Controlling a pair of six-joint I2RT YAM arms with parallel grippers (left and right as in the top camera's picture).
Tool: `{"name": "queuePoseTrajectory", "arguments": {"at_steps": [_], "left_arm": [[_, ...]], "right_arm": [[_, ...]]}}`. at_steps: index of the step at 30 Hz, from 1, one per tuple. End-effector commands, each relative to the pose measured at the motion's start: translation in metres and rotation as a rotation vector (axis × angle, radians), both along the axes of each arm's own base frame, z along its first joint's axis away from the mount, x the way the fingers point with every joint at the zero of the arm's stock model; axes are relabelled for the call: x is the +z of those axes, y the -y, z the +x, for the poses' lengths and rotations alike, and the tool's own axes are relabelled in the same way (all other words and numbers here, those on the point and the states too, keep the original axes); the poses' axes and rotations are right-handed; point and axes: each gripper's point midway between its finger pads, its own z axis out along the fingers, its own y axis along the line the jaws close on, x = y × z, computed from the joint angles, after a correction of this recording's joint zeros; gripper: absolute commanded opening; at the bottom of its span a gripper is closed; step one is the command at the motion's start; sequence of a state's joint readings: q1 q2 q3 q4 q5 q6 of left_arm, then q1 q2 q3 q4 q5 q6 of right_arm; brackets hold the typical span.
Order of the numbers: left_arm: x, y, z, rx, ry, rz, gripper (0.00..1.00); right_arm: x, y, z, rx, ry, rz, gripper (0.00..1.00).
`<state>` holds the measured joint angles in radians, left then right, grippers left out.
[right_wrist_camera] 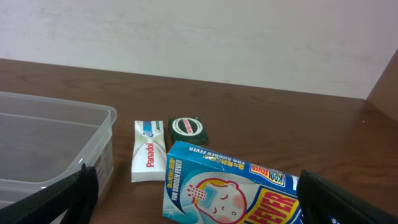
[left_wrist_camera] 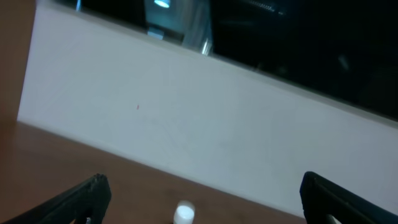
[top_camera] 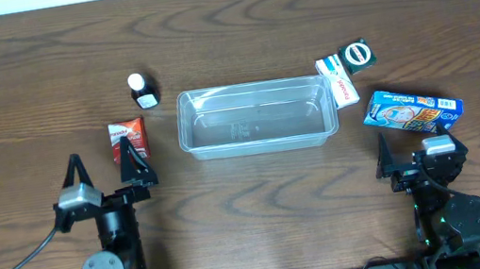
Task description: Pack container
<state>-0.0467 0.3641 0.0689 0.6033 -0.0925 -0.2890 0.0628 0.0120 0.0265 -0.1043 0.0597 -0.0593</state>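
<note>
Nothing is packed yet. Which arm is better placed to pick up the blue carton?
Right. The blue carton lies just ahead of the open right hand, on the right side of the container. The open left hand sits at the left side, by the red packet.

Overhead view: bright, even light from above, no hot spots. Wood surface (top_camera: 223, 22) sharp, grain crisp edge to edge. Shadows short & faint, just thin dark rims beside objs. Clear container (top_camera: 255, 118) shows small pale glints along rim.

Left wrist view: softest pic, whole frame blurred. Pale wall (left_wrist_camera: 186, 118) w/ cool grey cast, top right nearly black, one bluish-white glare patch (left_wrist_camera: 160, 4) at top edge. Left tool (left_wrist_camera: 202, 190) fingers dark, fuzzy in bottom corners; white cap (left_wrist_camera: 183, 213) smeared.

Right wrist view: well lit, warmer. Print on blue carton (right_wrist_camera: 230, 186) legible; right tool (right_wrist_camera: 196, 186) fingers out of focus, near-black.
</note>
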Motion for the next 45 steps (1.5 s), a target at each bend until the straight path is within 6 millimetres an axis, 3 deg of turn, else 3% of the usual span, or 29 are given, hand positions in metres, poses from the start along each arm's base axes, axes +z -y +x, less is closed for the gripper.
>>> {"name": "queuePoseTrajectory", "arguments": {"at_steps": [1,6,13,17,21,25,33,39,45], "left_arm": [[0.027,0.0,0.0,-0.016,0.004,-0.073,0.98],[0.057,-0.013,-0.012,0.063,-0.191,-0.053,0.98],[0.114,-0.054,-0.079,0.305,-0.328,-0.035,0.98],[0.122,-0.062,-0.11,0.355,-0.397,-0.022,0.98],[0.102,-0.063,-0.125,0.356,-0.515,0.003,0.98],[0.084,-0.055,-0.129,0.308,-0.598,0.014,0.98],[0.101,-0.05,-0.12,0.274,-0.516,-0.004,0.98],[0.103,-0.05,-0.117,0.274,-0.511,-0.006,0.98],[0.107,-0.049,-0.091,0.276,-0.566,-0.011,0.98]], "right_arm": [[-0.001,0.0,0.0,0.001,0.002,-0.009,0.99],[-0.001,0.0,0.0,0.001,0.002,-0.009,0.99],[-0.001,0.0,0.0,0.001,0.002,-0.009,0.99],[-0.001,0.0,0.0,0.001,0.002,-0.009,0.99],[-0.001,0.0,0.0,0.001,0.002,-0.009,0.99],[-0.001,0.0,0.0,0.001,0.002,-0.009,0.99],[-0.001,0.0,0.0,0.001,0.002,-0.009,0.99],[-0.001,0.0,0.0,0.001,0.002,-0.009,0.99],[-0.001,0.0,0.0,0.001,0.002,-0.009,0.99]]}}
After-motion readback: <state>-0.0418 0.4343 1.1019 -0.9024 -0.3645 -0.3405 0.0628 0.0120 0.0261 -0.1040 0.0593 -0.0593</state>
